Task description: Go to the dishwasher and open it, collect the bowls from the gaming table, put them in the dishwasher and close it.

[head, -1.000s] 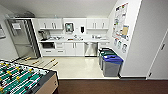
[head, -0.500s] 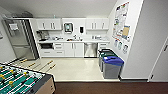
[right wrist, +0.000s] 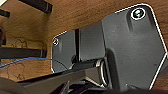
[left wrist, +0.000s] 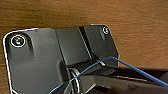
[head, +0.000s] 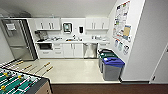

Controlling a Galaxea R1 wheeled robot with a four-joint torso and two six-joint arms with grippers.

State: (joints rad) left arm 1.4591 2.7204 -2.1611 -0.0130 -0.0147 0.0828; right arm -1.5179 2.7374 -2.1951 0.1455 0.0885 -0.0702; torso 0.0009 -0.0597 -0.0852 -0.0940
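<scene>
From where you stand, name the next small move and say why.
Probably drive straight ahead across the pale floor toward the dishwasher. Its silver front sits shut under the counter at the far wall, well out of reach, and the lane between the foosball table and the bins looks open.

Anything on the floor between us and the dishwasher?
Nothing visible blocks it. The pale floor runs open to the dishwasher. The foosball table sits off to the left, the bins to the right.

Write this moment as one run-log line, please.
phase: facing kitchenette | dishwasher: closed, under counter | bins: right of it | foosball table: near left
</scene>
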